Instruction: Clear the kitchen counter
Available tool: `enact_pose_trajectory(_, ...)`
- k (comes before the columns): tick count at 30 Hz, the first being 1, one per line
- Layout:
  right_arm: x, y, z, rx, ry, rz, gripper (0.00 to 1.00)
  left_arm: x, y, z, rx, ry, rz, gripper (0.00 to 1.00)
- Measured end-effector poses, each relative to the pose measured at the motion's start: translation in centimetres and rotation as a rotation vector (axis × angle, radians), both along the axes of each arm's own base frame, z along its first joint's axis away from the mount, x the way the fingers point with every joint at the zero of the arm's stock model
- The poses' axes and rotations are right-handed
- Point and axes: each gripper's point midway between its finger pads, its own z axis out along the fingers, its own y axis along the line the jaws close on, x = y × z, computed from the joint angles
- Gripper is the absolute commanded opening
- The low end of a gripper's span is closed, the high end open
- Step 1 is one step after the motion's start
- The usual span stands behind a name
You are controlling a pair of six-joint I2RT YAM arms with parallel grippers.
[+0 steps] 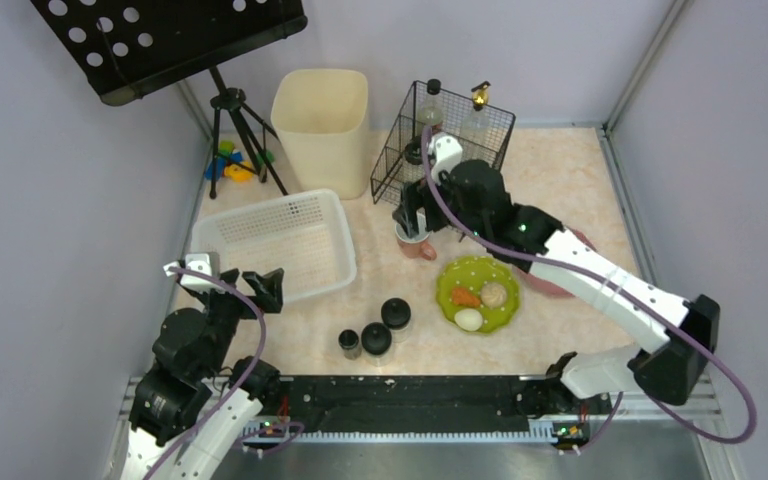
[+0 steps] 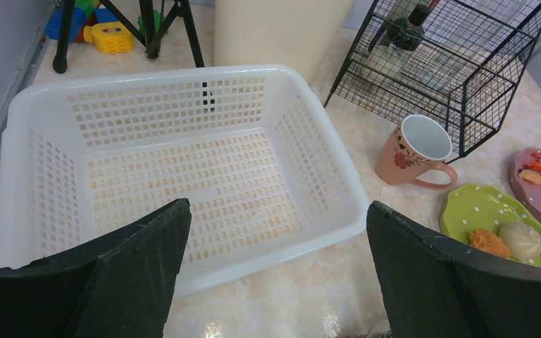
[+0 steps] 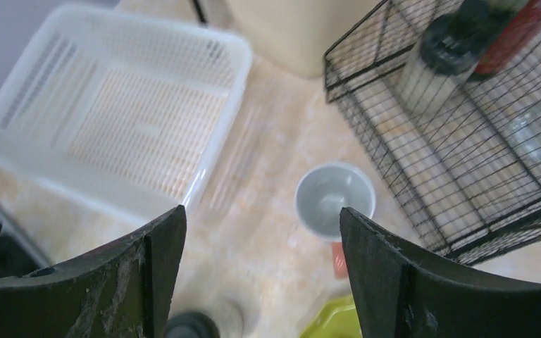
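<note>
A glossy beige-pink marble kitchen counter (image 1: 560,175) fills the middle of the top view. Near its centre, a pink floral mug (image 1: 418,247) stands beside a black wire rack (image 1: 395,160). The right gripper (image 3: 262,211) hovers above the mug, fingers spread. At lower left, the left gripper (image 2: 278,205), also spread wide, faces a white perforated basket (image 1: 280,240).
</note>
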Motion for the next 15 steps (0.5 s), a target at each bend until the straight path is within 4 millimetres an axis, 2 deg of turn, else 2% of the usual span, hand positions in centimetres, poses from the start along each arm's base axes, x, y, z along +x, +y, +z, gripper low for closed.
enact_pose_trajectory(3,-4.2,0.1,-1.3,-0.044,0.015,0.115,0.78,0.0,0.0,0.0,0.0,0.0,0.001,0.99)
enact_pose_trajectory(6,-7.4,-0.1,-2.7,-0.077,0.034,0.193,0.78,0.0,0.0,0.0,0.0,0.0,0.001,0.99)
enact_pose_trajectory(9,-9.2,-0.5,-4.4,-0.114,0.062,0.225,0.78,0.0,0.0,0.0,0.0,0.0,0.001,0.99)
enact_pose_trajectory(15,-11.3,-0.6,-8.8,-0.183,0.148,0.227,0.8,0.0,0.0,0.0,0.0,0.0,0.001,0.99)
